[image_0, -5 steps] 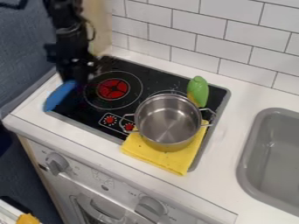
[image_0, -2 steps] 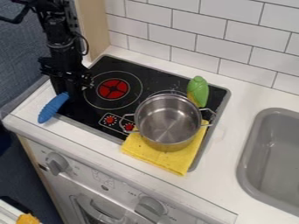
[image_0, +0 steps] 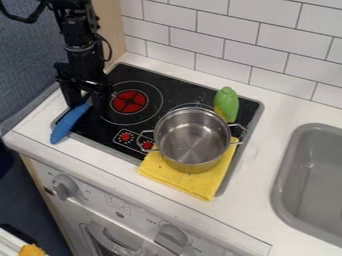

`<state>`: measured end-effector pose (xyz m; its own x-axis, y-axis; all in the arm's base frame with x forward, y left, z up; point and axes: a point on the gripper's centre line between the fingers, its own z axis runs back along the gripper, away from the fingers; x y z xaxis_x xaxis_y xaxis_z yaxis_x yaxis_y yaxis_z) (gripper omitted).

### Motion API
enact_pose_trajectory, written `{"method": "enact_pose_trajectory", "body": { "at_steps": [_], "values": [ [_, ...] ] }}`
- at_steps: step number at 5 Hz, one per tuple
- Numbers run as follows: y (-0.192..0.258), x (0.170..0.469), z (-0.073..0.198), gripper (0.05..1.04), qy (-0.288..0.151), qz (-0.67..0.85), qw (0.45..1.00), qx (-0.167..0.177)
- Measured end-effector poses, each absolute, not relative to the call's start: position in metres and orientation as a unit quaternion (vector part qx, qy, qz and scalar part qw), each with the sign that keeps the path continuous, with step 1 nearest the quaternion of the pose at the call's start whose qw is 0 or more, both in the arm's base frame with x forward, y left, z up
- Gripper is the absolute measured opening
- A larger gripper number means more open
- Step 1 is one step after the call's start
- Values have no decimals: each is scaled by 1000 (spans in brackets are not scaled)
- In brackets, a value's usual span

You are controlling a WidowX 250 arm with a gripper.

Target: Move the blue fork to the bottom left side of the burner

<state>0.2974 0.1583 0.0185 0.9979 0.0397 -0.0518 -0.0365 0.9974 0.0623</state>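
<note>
Fork, ribbed blue, long and rounded, near end effector with fingers apart.

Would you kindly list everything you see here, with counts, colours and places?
Fork: one, blue, across the cooktop's left edge
Pot: one, silver, cooktop's right half
Cloth: one, yellow, under the pot
Toy vegetable: one, green, behind the pot
Cooktop: one, black, set in the counter
Counter: one, white, around the cooktop
Sink: one, grey, at right
Front knobs: two, grey, below the counter
Wall tiles: many, white, behind
Orange item: one, bottom left corner
Arm: one, black, upper left
Pincer: one, black, at the fork's upper end
</note>
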Motion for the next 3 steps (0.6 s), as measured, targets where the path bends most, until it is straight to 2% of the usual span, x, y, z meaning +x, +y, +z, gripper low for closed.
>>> {"method": "enact_pose_trajectory", "body": {
  "at_steps": [1, 2, 3],
  "values": [
    [153, 297, 49, 1003, 9, 17, 999, 28],
    [146, 295, 67, 1001, -4, 19, 999, 29],
    [141, 296, 67, 1001, -7, 11, 999, 33]
  ]
}}
